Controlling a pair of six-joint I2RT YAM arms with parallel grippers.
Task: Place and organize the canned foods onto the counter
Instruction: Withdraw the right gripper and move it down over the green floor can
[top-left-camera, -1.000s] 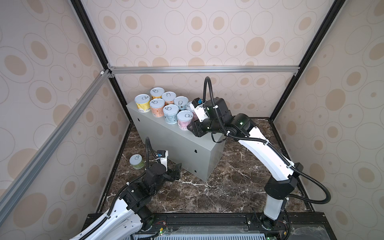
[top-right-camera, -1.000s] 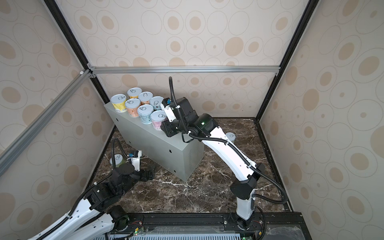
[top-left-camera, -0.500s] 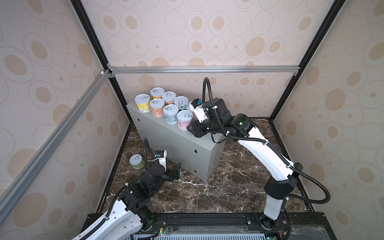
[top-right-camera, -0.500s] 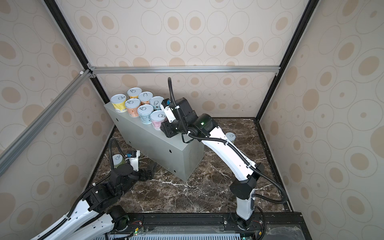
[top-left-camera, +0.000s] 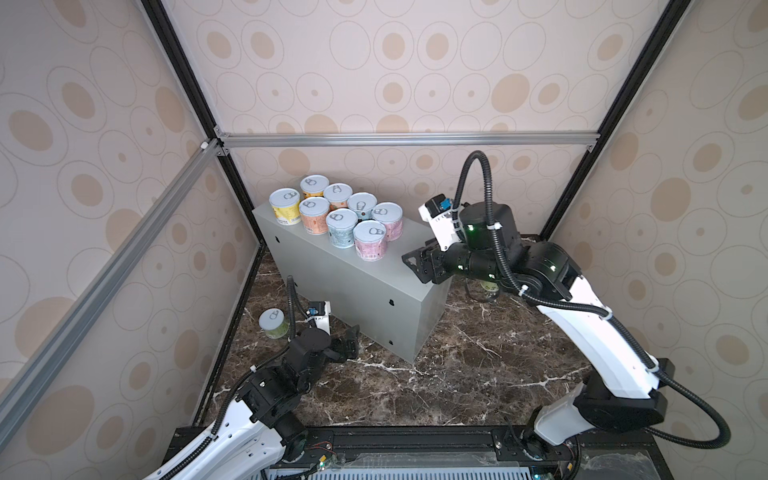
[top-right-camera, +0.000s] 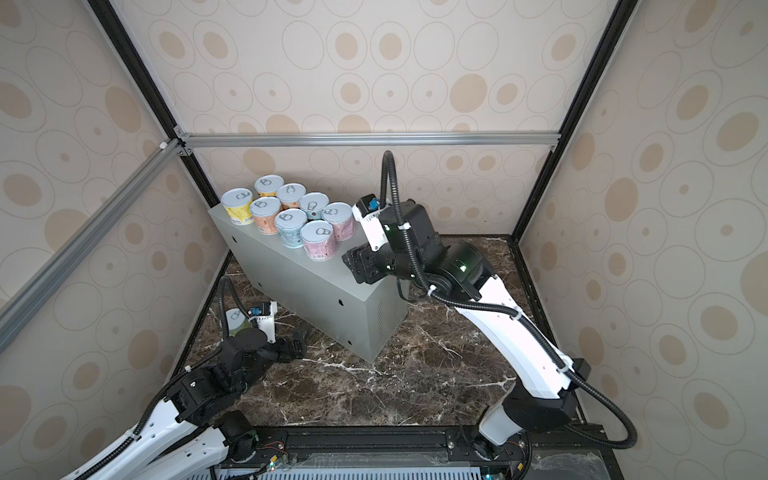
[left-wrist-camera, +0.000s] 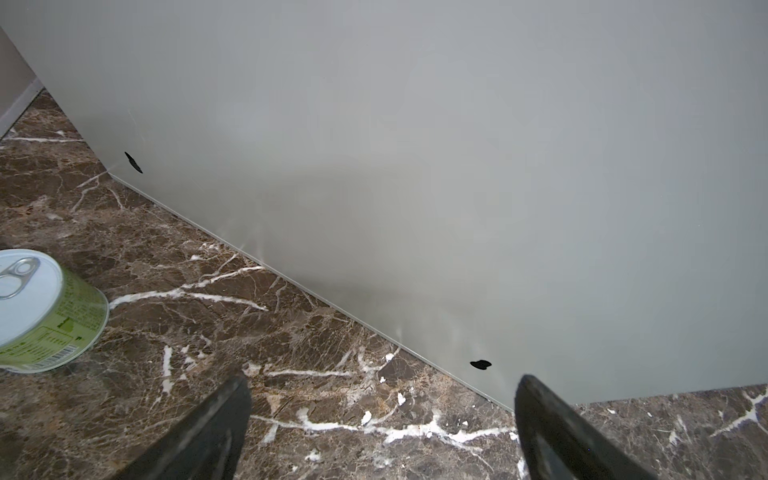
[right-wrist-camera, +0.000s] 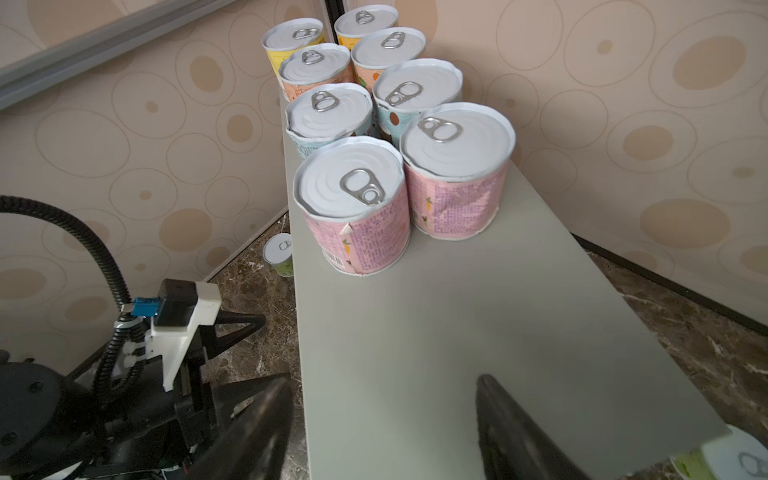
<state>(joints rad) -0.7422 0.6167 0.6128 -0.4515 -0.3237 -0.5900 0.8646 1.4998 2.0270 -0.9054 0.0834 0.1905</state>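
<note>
Targeting the short round green-labelled can (top-left-camera: 273, 323) with a silvery pull-tab lid. It stands upright on the dark marble floor (top-left-camera: 457, 365), near the left fingers (left-wrist-camera: 224, 415) but off toward the left wall, not between them. Left fingers are spread wide and empty, facing the side of the large grey metal box surface (top-left-camera: 353, 291). Left arm is clearly nearer. Right fingers (right-wrist-camera: 266, 419) are parted and empty over the surface's bare end. Eight pastel cans (top-left-camera: 341, 222) are already up top in two rows. A second green can (right-wrist-camera: 731, 449) sits below that bare end.
</note>
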